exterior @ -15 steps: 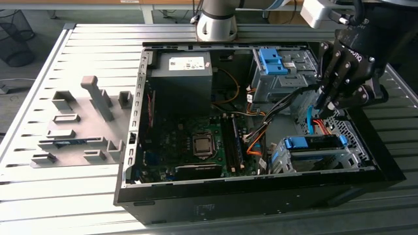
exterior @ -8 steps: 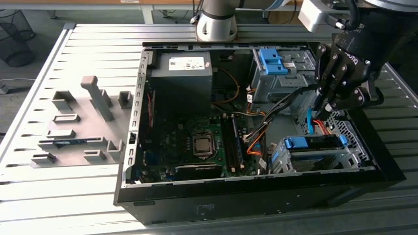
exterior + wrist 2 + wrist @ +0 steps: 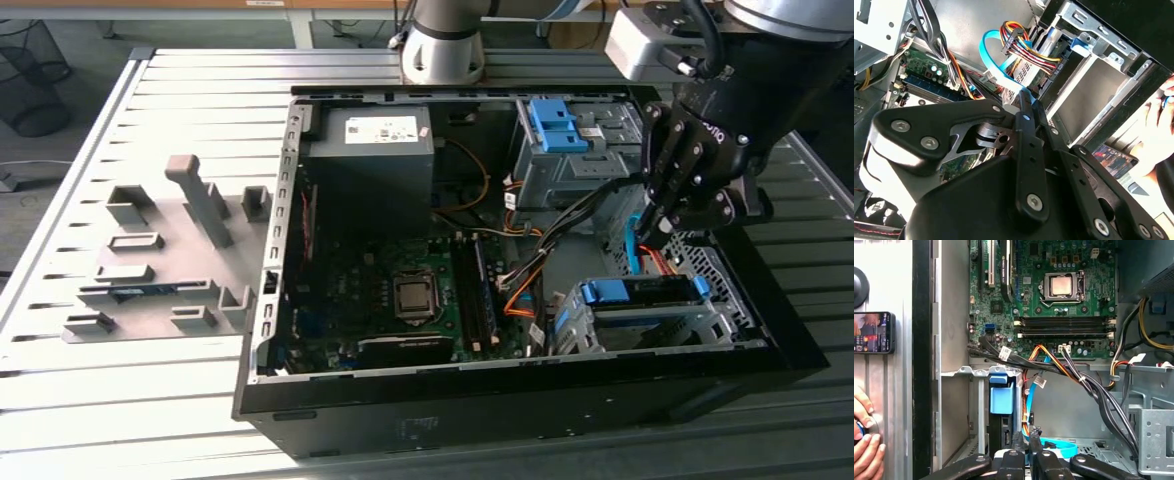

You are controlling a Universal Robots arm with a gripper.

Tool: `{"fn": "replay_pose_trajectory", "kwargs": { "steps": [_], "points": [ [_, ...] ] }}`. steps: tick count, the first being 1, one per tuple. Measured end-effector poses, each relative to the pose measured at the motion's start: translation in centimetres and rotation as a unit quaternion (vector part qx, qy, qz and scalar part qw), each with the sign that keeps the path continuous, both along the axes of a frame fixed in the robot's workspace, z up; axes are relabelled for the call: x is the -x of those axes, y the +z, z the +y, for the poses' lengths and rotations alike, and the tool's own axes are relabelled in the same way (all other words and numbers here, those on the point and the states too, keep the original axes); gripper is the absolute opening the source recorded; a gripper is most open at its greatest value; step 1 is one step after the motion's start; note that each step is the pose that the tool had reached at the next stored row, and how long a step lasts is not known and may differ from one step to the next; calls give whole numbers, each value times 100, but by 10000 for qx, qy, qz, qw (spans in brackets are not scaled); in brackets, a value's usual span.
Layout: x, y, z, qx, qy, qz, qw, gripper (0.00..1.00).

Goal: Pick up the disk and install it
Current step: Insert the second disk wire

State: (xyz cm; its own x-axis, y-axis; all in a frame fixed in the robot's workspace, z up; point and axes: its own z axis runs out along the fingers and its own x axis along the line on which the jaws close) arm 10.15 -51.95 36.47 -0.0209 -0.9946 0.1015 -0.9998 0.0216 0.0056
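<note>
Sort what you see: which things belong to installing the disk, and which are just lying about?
Job in hand: disk, drive cage, blue cable.
Lying about: grey holder block, phone, a person's hand.

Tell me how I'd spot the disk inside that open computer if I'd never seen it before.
Start at the open black computer case on the slatted metal table. Go to its corner at the exterior view's lower right, just below the gripper, where a silver metal cage sits. The disk lies in that cage: its blue rail along the top sets it apart from the bare metal around it.
</note>
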Motion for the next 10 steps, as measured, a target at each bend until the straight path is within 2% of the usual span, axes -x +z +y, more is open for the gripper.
{"fn": "replay_pose_trajectory", "kwargs": {
  "steps": [10],
  "points": [
    [0, -11, 0, -2, 0, 0, 10000, 16]
  ]
}}
